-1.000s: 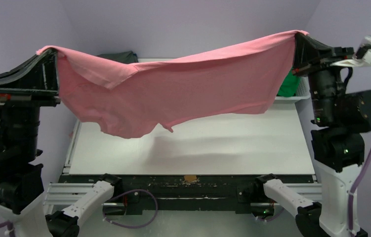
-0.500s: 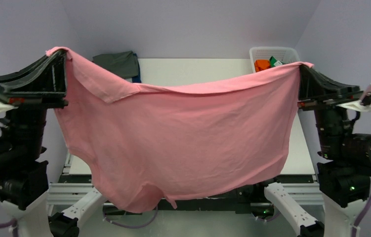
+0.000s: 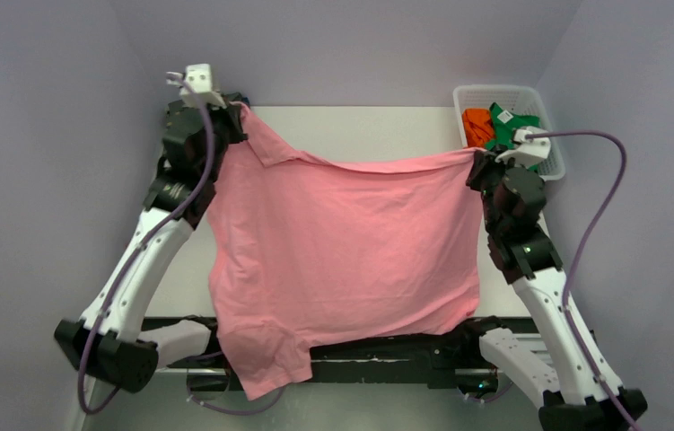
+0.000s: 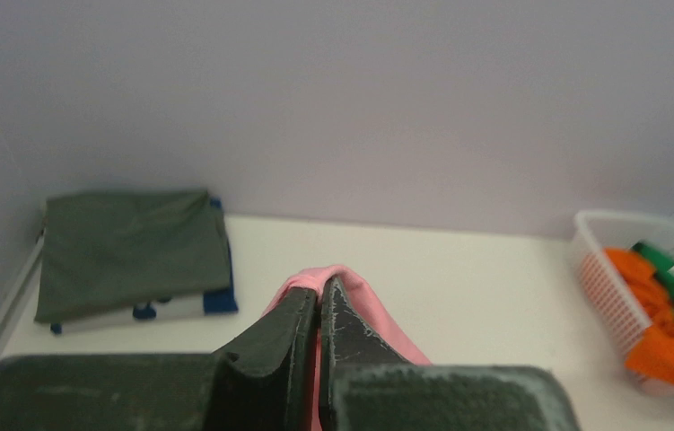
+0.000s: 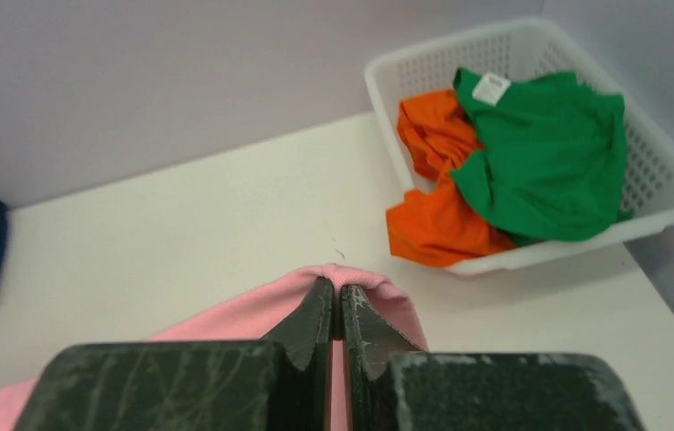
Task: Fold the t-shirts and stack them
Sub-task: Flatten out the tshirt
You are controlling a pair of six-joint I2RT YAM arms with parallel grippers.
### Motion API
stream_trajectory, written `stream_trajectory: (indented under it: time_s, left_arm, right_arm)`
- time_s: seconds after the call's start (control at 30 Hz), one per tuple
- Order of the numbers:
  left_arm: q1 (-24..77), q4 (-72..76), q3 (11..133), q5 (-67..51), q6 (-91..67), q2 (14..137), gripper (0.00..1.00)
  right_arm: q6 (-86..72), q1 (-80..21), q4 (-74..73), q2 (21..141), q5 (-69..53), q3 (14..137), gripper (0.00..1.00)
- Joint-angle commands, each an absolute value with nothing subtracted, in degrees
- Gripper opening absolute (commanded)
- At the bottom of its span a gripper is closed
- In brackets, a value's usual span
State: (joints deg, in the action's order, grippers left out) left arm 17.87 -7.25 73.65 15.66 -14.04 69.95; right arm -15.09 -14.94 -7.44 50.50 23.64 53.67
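Grippers clenched, arms outstretched

Both arms reached far forward; the left gripper [image 4: 319,285] and right gripper [image 5: 340,289] each pinched an upper corner of the large pink collared cloth t-shirt [image 3: 342,242]. It spread over the white table [image 3: 360,126], hiding most of it.

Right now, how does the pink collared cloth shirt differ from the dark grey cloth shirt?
The pink collared cloth shirt is spread out, the dark grey cloth shirt folded. Left claw and right claw pinch the pink one; no claw touches the grey one. Both are plain.
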Motion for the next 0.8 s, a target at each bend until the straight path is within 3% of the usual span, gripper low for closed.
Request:
stream_trajectory:
  time_s: [0.0, 0.3, 0.5, 0.57, 0.67, 0.73, 0.77]
  left_arm:
    - [16.1, -8.0, 75.3, 20.2, -15.8, 84.3, 0.0]
    - [12.9, -15.7, 96.3, 16.0, -18.1, 111.7, 0.0]
    - [11.2, -22.0, 112.6, 14.4, -19.8, 125.9, 0.01]
    - [10.8, -24.2, 119.8, 13.4, -20.1, 131.8, 0.22]
    - [10.2, -32.6, 133.3, 11.8, -20.7, 139.0, 0.64]
    - [10.2, -36.0, 138.4, 10.8, -21.3, 139.3, 0.95]
    - [10.2, -35.2, 136.8, 9.8, -21.4, 137.2, 0.99]
  right_arm:
    - [-19.5, -14.8, -1.1, 63.8, 30.9, 52.1, 0.0]
    - [-20.5, -12.9, 5.7, 87.4, 29.2, 62.3, 0.0]
    - [-23.3, -10.9, 1.8, 100.6, 30.7, 73.4, 0.04]
    - [-24.0, -10.2, -0.7, 105.3, 30.8, 78.1, 0.14]
    - [-24.7, -9.9, -6.2, 109.4, 31.3, 85.9, 0.43]
    - [-24.9, -9.9, -9.5, 110.1, 30.5, 89.5, 0.52]
    - [-24.7, -9.9, -10.1, 109.7, 30.5, 89.9, 0.55]
